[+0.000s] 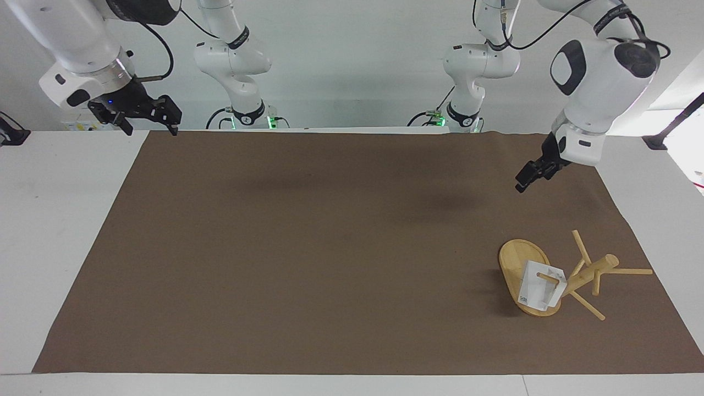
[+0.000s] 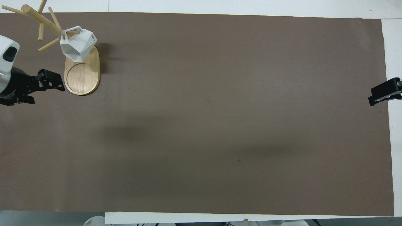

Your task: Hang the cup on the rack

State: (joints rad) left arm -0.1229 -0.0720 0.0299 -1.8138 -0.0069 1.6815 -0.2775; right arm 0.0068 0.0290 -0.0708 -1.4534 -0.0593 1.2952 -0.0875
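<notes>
The bamboo rack (image 1: 514,261) stands on its oval base at the left arm's end of the table, and it also shows in the overhead view (image 2: 82,78). The white faceted cup (image 1: 536,289) hangs by its handle on one of the rack's pegs, over the end of the base farther from the robots; it shows in the overhead view too (image 2: 78,44). My left gripper (image 1: 522,184) (image 2: 58,84) is open and empty, raised in the air well clear of the rack. My right gripper (image 1: 148,121) is open and empty and waits raised at the right arm's end (image 2: 384,94).
A brown mat (image 1: 330,247) covers most of the white table (image 1: 55,220). Nothing else lies on it. The rack's other pegs (image 1: 632,271) stick out toward the mat's edge at the left arm's end.
</notes>
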